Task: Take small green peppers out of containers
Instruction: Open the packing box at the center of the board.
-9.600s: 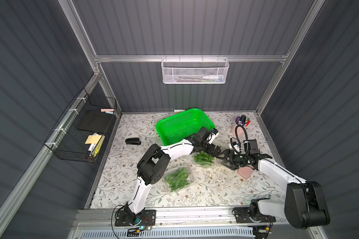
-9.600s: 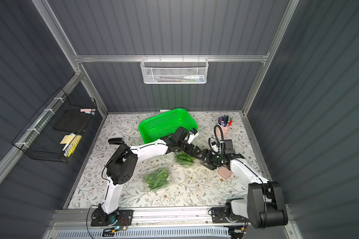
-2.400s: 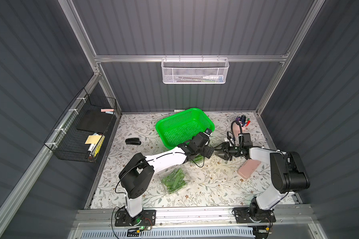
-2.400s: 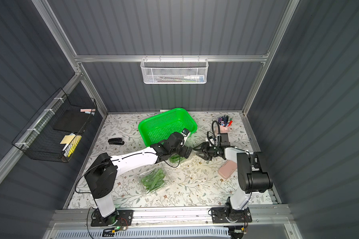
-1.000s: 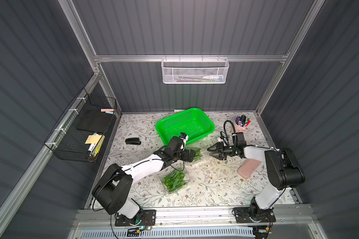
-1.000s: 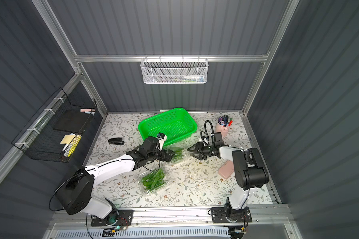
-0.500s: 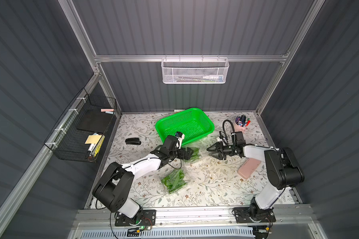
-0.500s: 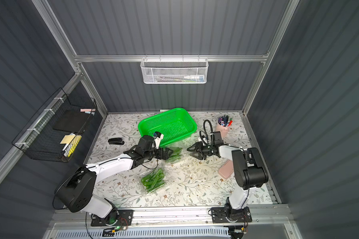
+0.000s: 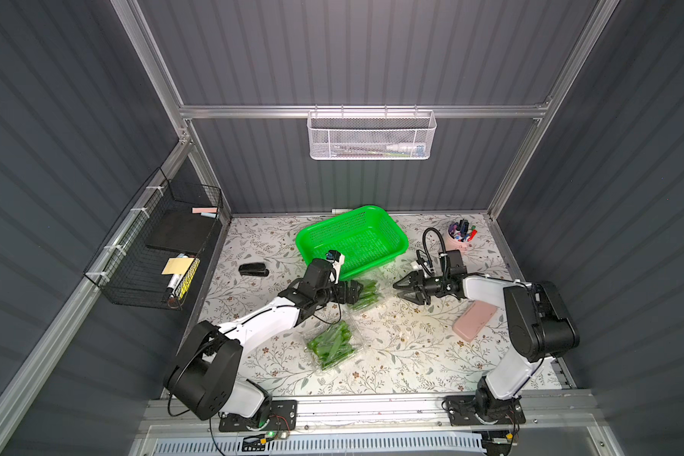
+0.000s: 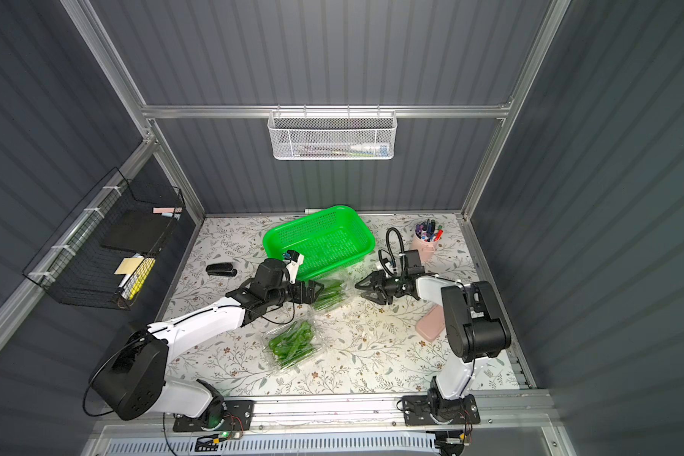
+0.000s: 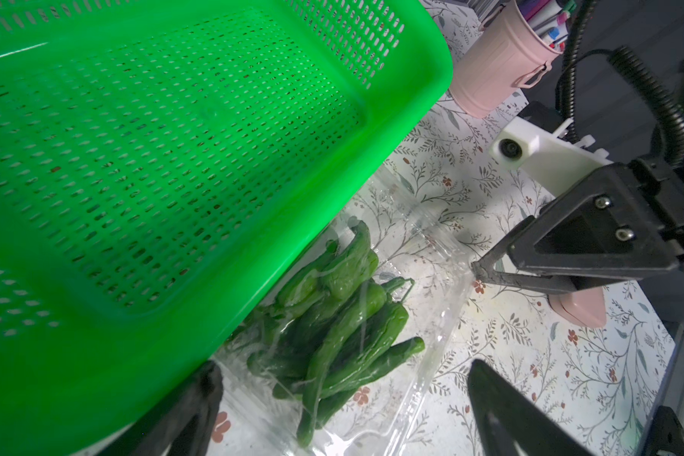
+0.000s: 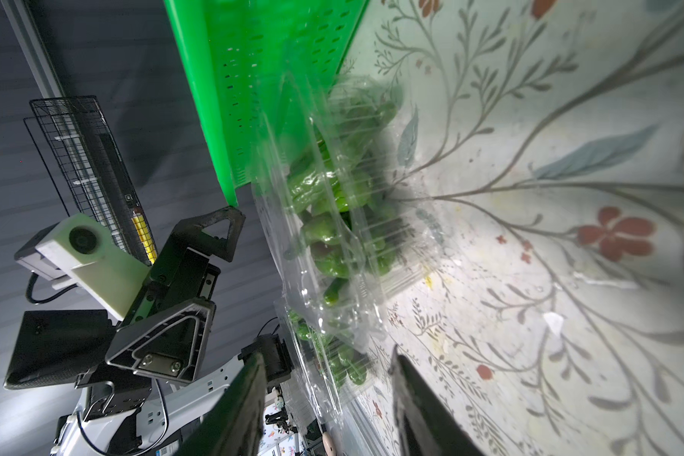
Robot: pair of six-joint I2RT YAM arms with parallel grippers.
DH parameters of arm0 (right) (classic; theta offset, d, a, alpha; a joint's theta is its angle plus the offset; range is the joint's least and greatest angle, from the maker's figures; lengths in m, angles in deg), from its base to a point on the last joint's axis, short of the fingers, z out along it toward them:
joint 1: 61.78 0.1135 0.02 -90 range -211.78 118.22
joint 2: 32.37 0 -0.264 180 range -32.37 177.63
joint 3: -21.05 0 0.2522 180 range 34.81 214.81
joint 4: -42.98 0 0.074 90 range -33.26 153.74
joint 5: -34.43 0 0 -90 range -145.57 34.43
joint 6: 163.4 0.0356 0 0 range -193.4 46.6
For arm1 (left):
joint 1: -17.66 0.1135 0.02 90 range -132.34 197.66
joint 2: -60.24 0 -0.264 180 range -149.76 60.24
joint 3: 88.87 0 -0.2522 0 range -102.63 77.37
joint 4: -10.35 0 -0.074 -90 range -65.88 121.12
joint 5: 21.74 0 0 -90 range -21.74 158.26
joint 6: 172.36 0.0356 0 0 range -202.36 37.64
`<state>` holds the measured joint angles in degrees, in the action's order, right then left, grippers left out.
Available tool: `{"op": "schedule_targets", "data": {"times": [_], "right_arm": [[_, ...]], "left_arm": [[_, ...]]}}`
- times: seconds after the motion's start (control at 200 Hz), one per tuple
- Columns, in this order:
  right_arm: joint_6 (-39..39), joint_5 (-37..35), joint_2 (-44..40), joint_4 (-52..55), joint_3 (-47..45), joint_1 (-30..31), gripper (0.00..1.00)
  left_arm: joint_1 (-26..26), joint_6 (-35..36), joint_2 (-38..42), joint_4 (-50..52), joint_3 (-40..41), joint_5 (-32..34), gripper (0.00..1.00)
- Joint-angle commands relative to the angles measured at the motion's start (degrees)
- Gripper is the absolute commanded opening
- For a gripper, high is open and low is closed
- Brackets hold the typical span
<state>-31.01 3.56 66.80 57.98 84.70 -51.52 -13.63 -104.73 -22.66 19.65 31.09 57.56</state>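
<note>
Facing each other low over the flowered table [image 9: 411,355], my two grippers sit at opposite ends of the far container [image 9: 368,294], the clear box lying just beside the front wall of the green basket [image 9: 356,241]. My left gripper [image 9: 354,294] is spread as wide as it goes. In the left wrist view its fingers [image 11: 202,402] stand to either side of the box, with a gap showing between the plastic and one of them, so I am clamping nothing there. My right gripper [image 9: 398,288] has its jaws about half parted. Its tips are just beside the box's clear rim, and some plastic shows in the gap between them in the right wrist view, but I cannot tell whether either one touches it. The small green peppers [image 11: 352,316] lie packed inside this box; I cannot tell whether its lid is shut over them. A near container [image 9: 334,347], also full of peppers, rests on the table toward my bases, apart from both grippers. Near my right arm are a pink cup [image 9: 459,243] of pens, toward the back wall, and a pink case [image 9: 474,321] lying flat on the table
</note>
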Motion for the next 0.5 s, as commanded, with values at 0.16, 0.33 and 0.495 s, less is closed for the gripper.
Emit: {"op": "schedule_targets", "data": {"times": [0.16, 0.33, 0.495], "right_arm": [[-1.6, -0.1, 3.1, 1.5, 4.2, 0.9, 0.53], [-1.4, 0.1, 3.7, 1.0, 4.4, 1.7, 0.53], [-1.4, 0.3, 3.7, 0.9, 4.7, 2.6, 0.53]], "left_arm": [[0.8, -2.4, -2.6, -1.2, 1.5, 0.1, 0.99], [0.8, -1.9, -5.0, -3.3, 0.0, -0.5, 0.99], [0.8, -1.5, -7.8, -4.6, -1.1, -1.1, 0.99]]}}
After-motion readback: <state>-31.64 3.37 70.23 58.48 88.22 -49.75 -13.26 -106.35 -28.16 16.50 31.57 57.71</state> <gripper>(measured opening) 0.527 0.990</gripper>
